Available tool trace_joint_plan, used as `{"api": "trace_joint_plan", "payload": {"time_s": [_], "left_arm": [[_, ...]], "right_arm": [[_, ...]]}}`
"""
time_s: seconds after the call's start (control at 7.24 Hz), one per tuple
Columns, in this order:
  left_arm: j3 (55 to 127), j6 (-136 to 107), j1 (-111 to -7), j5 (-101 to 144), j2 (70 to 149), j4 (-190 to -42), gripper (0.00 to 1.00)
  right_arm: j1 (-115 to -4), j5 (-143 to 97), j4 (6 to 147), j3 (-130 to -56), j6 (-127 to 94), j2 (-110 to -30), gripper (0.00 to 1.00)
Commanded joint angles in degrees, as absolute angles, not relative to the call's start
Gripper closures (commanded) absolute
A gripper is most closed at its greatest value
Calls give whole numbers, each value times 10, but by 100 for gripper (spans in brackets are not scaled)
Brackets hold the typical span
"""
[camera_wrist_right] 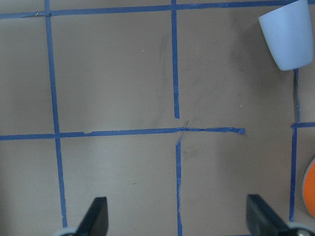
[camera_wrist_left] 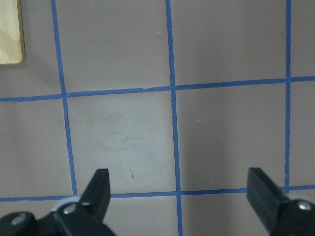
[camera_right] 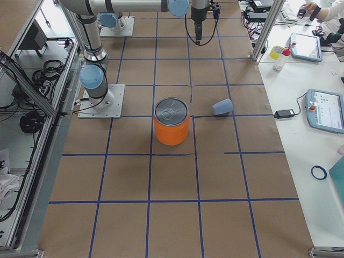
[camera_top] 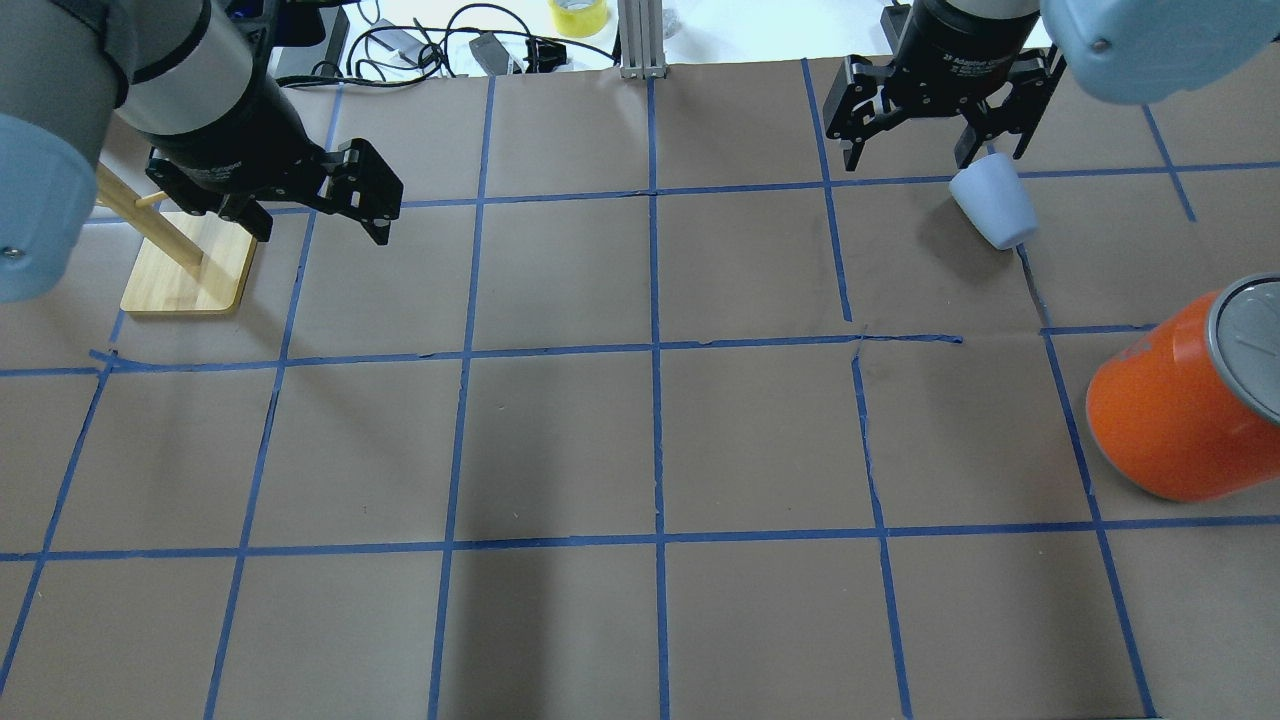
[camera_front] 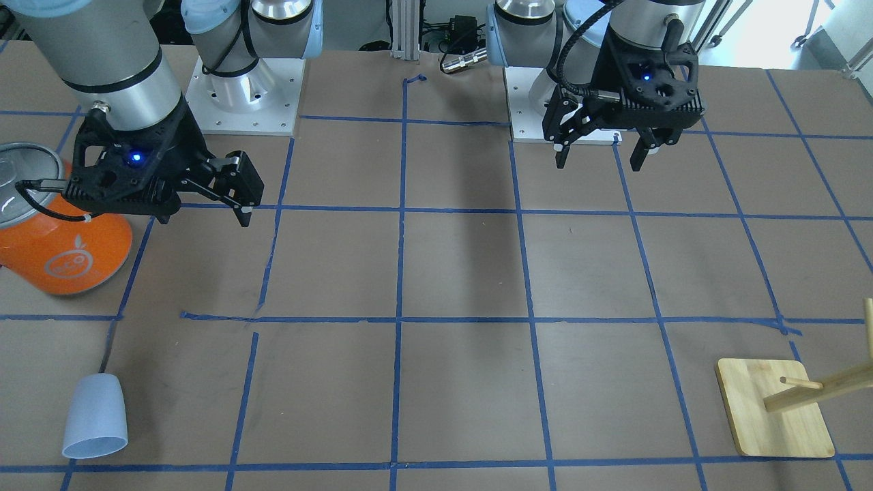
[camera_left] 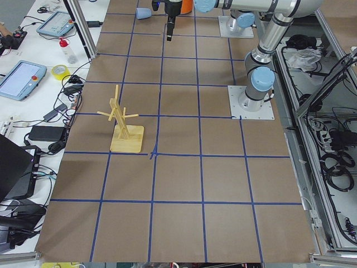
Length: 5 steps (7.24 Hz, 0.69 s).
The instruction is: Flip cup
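Observation:
The pale blue-grey cup (camera_front: 95,416) lies on its side near the table's far edge on my right side, rim pointing away from me. It also shows in the overhead view (camera_top: 990,205), the right side view (camera_right: 222,107) and the right wrist view (camera_wrist_right: 288,34). My right gripper (camera_front: 204,218) (camera_top: 935,160) (camera_wrist_right: 179,216) is open and empty, held well above the table, short of the cup. My left gripper (camera_front: 599,164) (camera_top: 322,225) (camera_wrist_left: 179,196) is open and empty, raised over the table's left side.
A large orange can with a silver top (camera_front: 65,252) (camera_top: 1170,420) (camera_right: 172,126) stands at the right, between my base and the cup. A wooden peg rack on a square base (camera_front: 771,409) (camera_top: 190,270) (camera_left: 125,131) stands at the far left.

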<state>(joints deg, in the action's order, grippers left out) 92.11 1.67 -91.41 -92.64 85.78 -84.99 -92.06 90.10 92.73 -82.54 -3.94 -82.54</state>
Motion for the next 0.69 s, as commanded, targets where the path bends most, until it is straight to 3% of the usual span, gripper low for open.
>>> {"api": "trace_joint_plan", "payload": {"time_s": [0.0,0.55], "left_arm": [[921,17,-914,-926,858,-850,0],[921,17,-914,-926,858,-850,0]], "right_arm": [[-920,898,927,-825,-40,-826,0],[-918,896,933,-826,-33,-823,0]]}}
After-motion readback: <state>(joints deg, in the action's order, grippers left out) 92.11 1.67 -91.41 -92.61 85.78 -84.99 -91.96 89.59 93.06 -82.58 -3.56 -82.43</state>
